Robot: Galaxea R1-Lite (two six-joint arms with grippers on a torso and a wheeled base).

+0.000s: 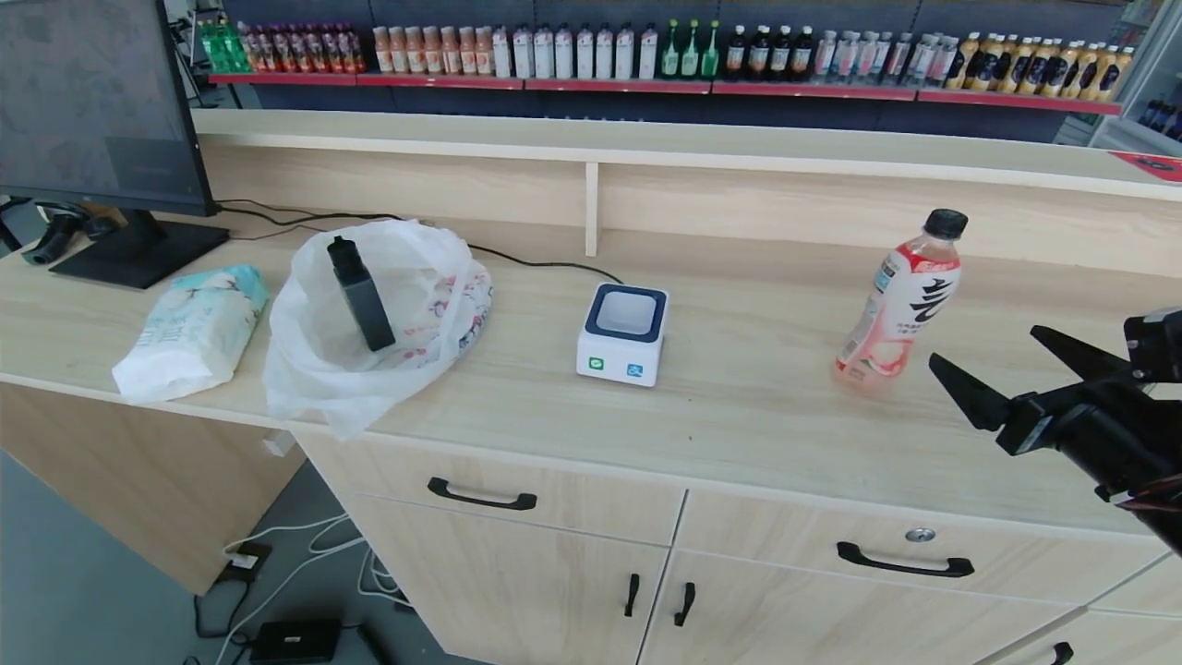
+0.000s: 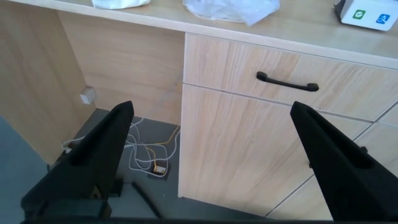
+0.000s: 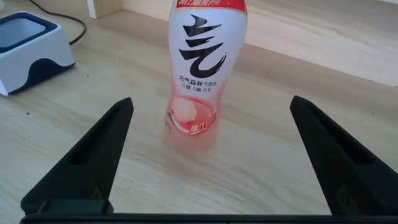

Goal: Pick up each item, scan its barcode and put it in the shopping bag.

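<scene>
Pale wood-grain tabletop (image 1: 739, 416) runs from side to side, with a raised wooden ledge (image 1: 646, 148) along its far edge and drawers below its front edge. The widest bare stretch lies between the white-and-blue box-shaped scanner (image 1: 623, 334), near the middle, and the pink plastic drink bottle with a black cap (image 1: 900, 305). This bottle stands on its base toward the right, well back from the front edge.

The right hand (image 1: 983, 346) hovers over the right front part of the tabletop, its two black fingers spread wide and pointing at the bottle. The bottle sits just beyond the fingertips, apart from both (in the right wrist view it lines up with the gap between them). The left hand (image 2: 211, 107) hangs below the front edge, fingers likewise spread wide and holding nothing, facing a drawer front with a black bar handle (image 2: 287, 82).

Left of the scanner a crumpled white plastic shopping bag (image 1: 314, 369) lies open on the tabletop, its lower fold drooping over the front edge. Inside it a dark grey flat-sided bottle (image 1: 362, 296) stands tilted. Just beside the bag, farther left, rests a soft white-and-pale-blue wrapped pack (image 1: 194, 328), near the front edge. Behind that stands a black monitor on a flat foot (image 1: 92, 102), and a black cable (image 1: 536, 261) runs from behind the bag to the scanner.
</scene>
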